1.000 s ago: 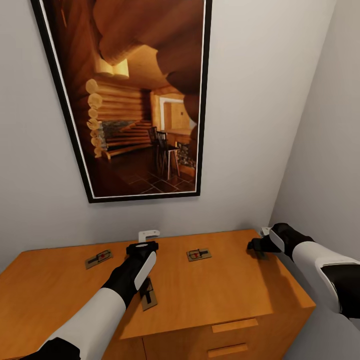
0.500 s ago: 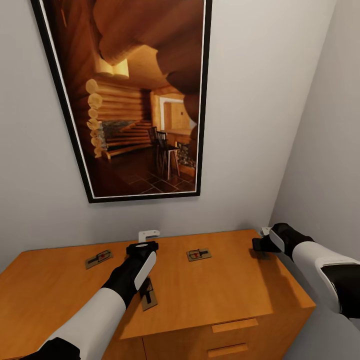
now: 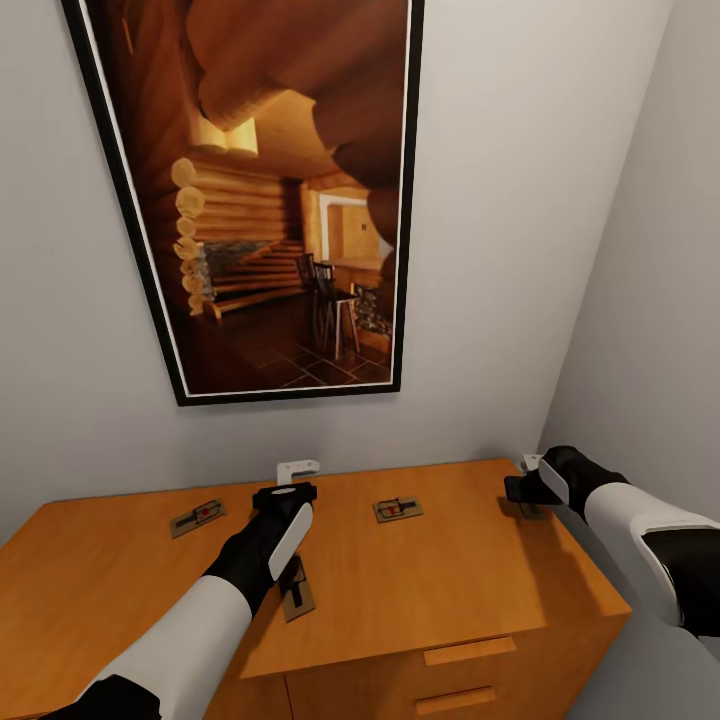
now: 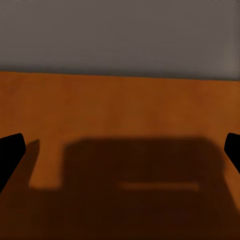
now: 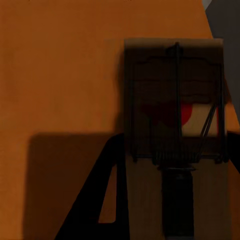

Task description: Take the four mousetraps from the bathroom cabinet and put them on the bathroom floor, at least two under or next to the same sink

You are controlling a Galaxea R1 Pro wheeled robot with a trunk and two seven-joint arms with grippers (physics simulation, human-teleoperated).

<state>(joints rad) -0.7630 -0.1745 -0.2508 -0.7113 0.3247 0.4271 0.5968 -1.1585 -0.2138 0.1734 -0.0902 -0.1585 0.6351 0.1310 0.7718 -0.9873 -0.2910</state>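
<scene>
- The cabinet [image 3: 430,580] fills the lower part of the head view, and its flat orange-brown top serves as the surface for the mousetraps.
- Three mousetraps lie flat on this surface in the head view: the left mousetrap [image 3: 197,517] at lower left, the middle mousetrap [image 3: 398,509] near the centre, and the near mousetrap [image 3: 296,590] below the centre, partly covered by the left arm.
- The left gripper [image 3: 284,493] is above the surface in the lower centre, between the left mousetrap and the middle mousetrap, with the near mousetrap behind it, under the forearm.
- In the left wrist view the two dark fingertips [image 4: 10,152] stand far apart at the two edges of the frame, so this gripper is wide open with nothing between them; below it is only bare wood and its own shadow.
- The right gripper [image 3: 516,489] is at the right edge of the cabinet top, in the lower right of the head view.
- In the right wrist view the fourth mousetrap [image 5: 175,145] lies flat directly under the right gripper, with its red spot and black wire in shadow.
- I cannot tell how far the right gripper is open, or whether it touches this mousetrap.
- A large framed picture [image 3: 270,190] hangs on the grey wall above the cabinet.
</scene>
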